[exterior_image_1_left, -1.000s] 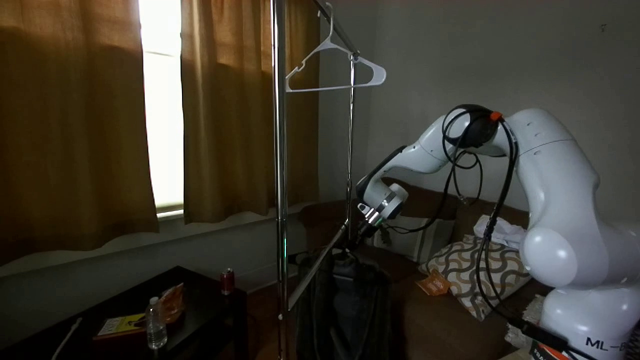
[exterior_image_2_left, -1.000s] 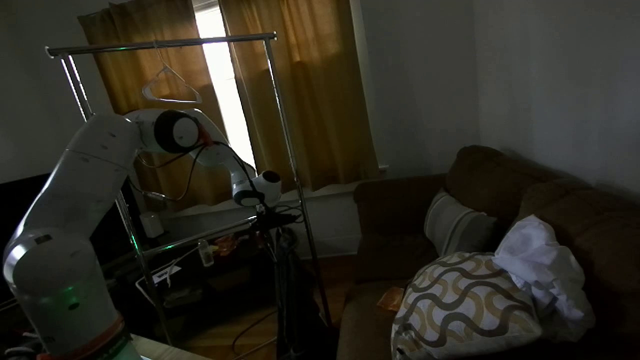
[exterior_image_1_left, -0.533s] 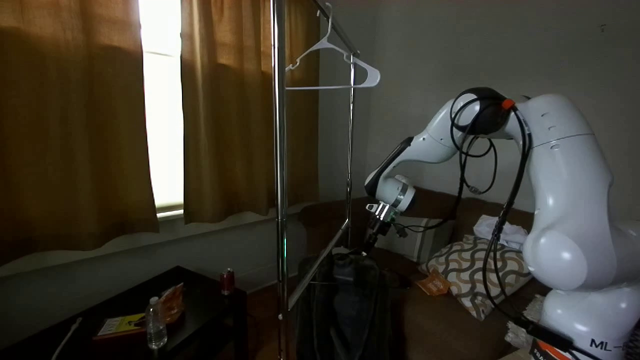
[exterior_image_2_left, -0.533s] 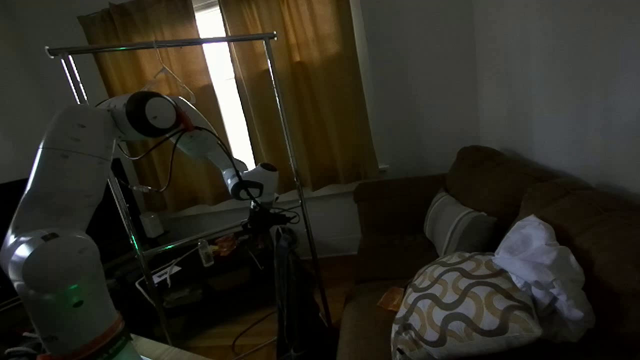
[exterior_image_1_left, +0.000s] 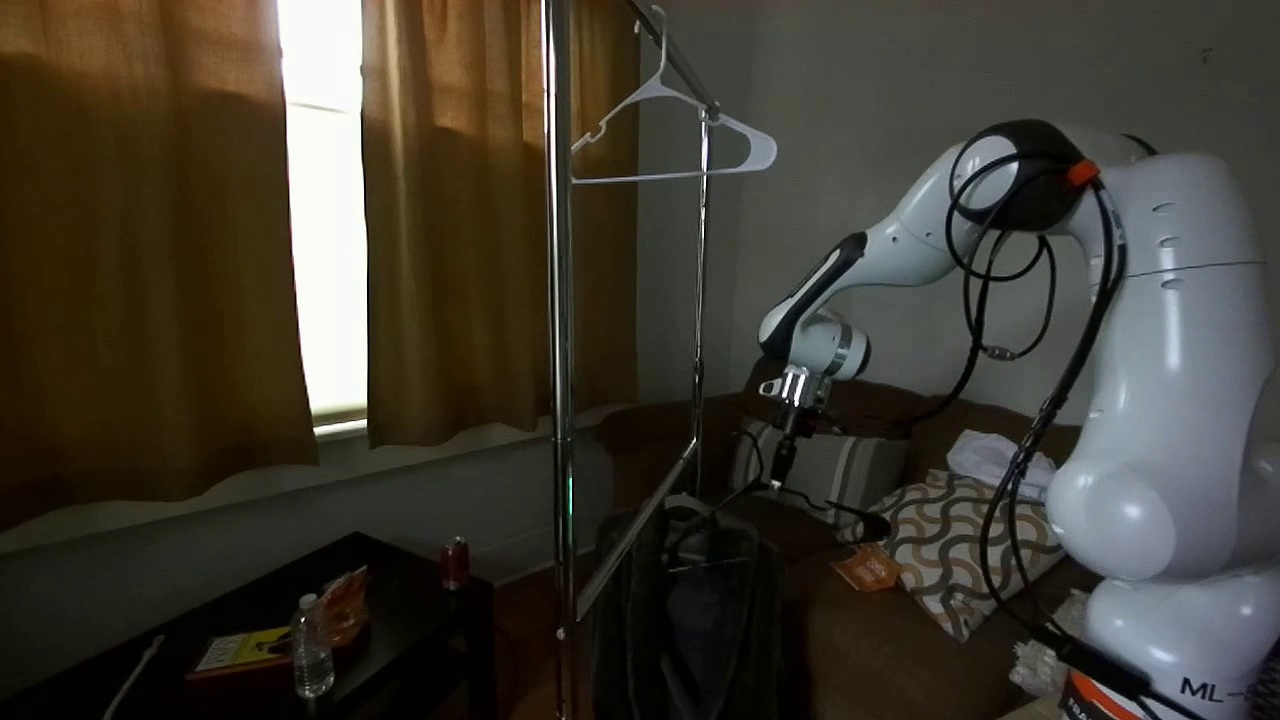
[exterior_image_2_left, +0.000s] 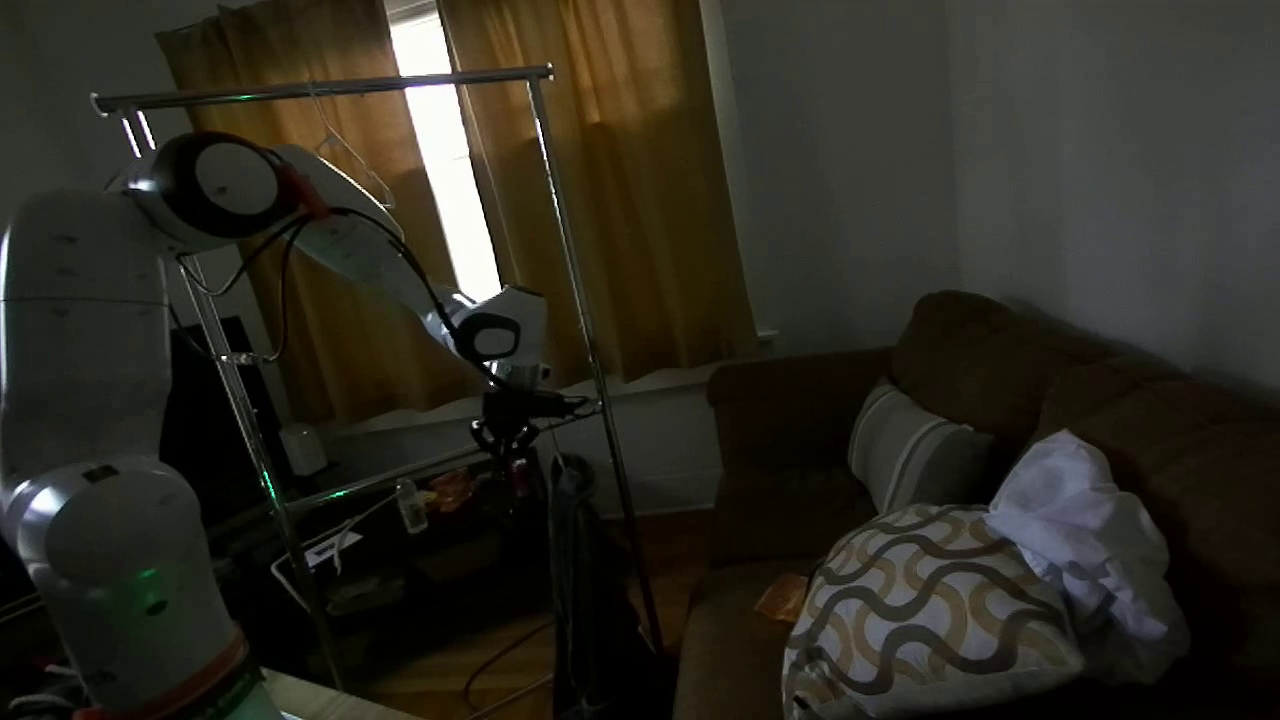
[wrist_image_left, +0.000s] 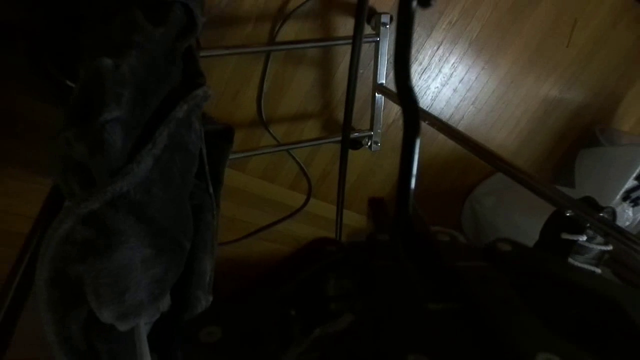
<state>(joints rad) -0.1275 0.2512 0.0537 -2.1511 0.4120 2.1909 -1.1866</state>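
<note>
One white robot arm (exterior_image_1_left: 1165, 370) arched over a dim room, its black gripper (exterior_image_1_left: 778, 484) pointing downward beside a chrome clothes rack (exterior_image_1_left: 558, 350). The jaws were together, clamped on a black hanger (wrist_image_left: 411, 115) whose arms spread on either side of the gripper. In an exterior view, the black hanger overlapped the top of a dark, plush garment (exterior_image_1_left: 700, 595) hanging low near the rack; the wrist view showed wooden floor (wrist_image_left: 310, 90) between the two. One white hanger (exterior_image_1_left: 655, 89) hung from the rack's top rail (exterior_image_2_left: 430, 79), well above the gripper. In both exterior views, a brown sofa (exterior_image_2_left: 965, 335) held a wavy-patterned pillow (exterior_image_2_left: 930, 610), a striped pillow (exterior_image_2_left: 910, 450), a white cloth (exterior_image_2_left: 1090, 540) and an orange packet (exterior_image_2_left: 782, 597). Below mustard curtains (exterior_image_1_left: 460, 250), a clear bottle (exterior_image_1_left: 313, 660) and a red can (exterior_image_1_left: 455, 563) stood on a low, dark table (exterior_image_1_left: 405, 578).
</note>
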